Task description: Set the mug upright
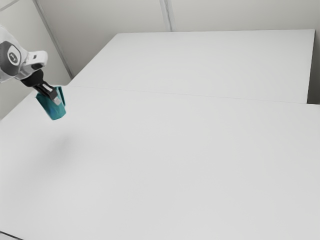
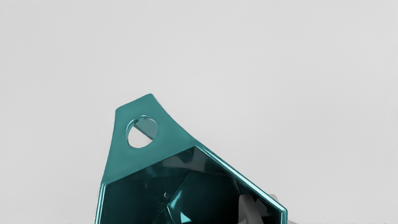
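Teal, glossy, faceted mug (image 1: pixel 56 110) is aloft, over the near-left part of the broad white table (image 1: pixel 175 165) in the exterior view. Soft grey shadow (image 1: pixel 62 145) on the tabletop beneath; base (image 1: pixel 57 117) clear of the surface.

Jaws of the black two-finger gripper (image 1: pixel 56 100): closed on the mug's side wall. Wrist view gives one grey finger (image 2: pixel 246 209) inside the cup and its partner beyond the wall, with the rim (image 2: pixel 242 176) running between. Flat teal handle (image 2: pixel 140 161) with its round hole sticks out away from the grip, free of both fingers.

Progress: grasp made, lift made. Mouth faces up toward the hand, base lowest, but the body leans clearly in the exterior view. Reads as partly righted, not upright.

Remaining, by my judgement: take out the lean until the base is level, lower to the table, let go, back the inner finger out through the mouth without catching the wall. Main worry: the mug pivoting in a one-wall pinch, or landing on its base edge and tipping.
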Controlling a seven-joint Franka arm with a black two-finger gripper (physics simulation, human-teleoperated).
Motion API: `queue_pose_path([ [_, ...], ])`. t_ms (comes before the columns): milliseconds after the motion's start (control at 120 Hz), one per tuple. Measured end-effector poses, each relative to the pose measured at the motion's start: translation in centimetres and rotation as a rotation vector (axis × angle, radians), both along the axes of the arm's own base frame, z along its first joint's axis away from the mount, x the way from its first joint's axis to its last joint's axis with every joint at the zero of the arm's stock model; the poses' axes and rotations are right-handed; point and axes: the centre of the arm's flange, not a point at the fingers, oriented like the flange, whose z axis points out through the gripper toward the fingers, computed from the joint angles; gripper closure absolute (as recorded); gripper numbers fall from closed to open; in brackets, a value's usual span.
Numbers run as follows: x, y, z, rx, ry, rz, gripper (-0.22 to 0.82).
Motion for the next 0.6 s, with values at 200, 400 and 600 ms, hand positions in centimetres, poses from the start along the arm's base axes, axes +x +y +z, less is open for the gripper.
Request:
queue_pose_path([
  [200,-1.5,-8.3,0.4,0.089,0.051,0.096,0.79],
  [400,-4.8,-11.8,-2.4,0.167,0.068,0.267,0.79],
  [600,-5.6,-15.7,-6.0,0.235,0.006,0.377,0.79],
])
